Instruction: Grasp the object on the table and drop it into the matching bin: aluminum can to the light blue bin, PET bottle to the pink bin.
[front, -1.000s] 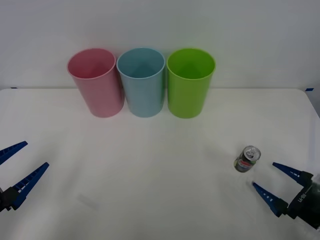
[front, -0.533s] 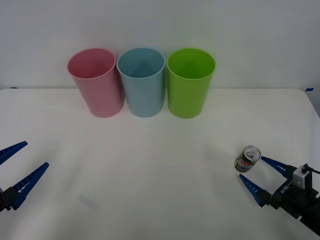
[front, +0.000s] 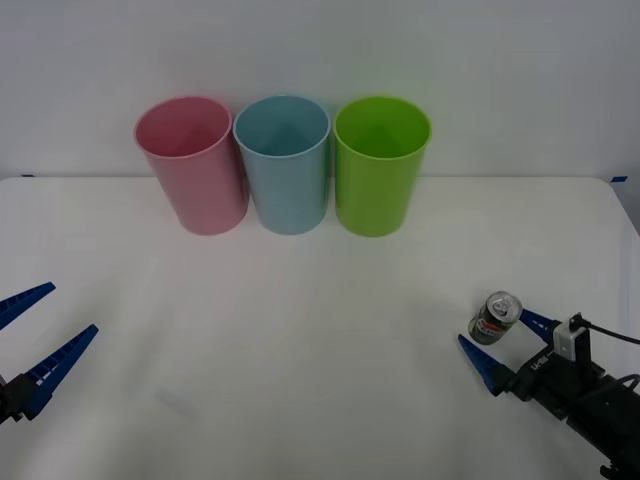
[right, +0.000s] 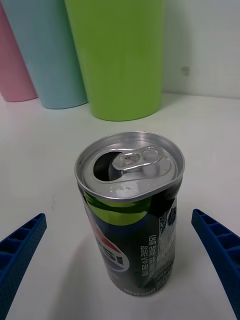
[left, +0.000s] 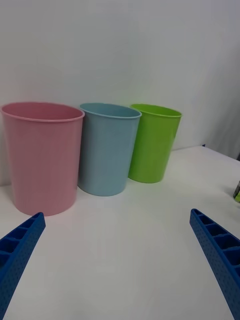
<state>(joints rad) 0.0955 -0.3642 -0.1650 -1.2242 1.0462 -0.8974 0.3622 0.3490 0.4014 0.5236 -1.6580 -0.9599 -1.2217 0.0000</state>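
The aluminum can (front: 495, 318) stands upright on the white table (front: 320, 330) at the right, dark with a silver top and pull tab (right: 131, 165). My right gripper (front: 499, 346) is open, its blue fingers reaching either side of the can without touching it; the can (right: 131, 215) sits between the fingertips (right: 20, 250) in the right wrist view. The light blue bin (front: 284, 163) stands at the back, between the pink bin (front: 192, 163) and a lime green bin. My left gripper (front: 33, 335) waits open at the table's left edge.
A lime green bin (front: 380, 165) stands right of the light blue one; all three touch in a row along the back wall. In the left wrist view the pink bin (left: 42, 155), light blue bin (left: 107, 147) and green bin (left: 152, 142) line up ahead.
My right gripper has advanced forward and to the left, so its open fingers now flank the can. The can, the bins and the left arm have not moved.
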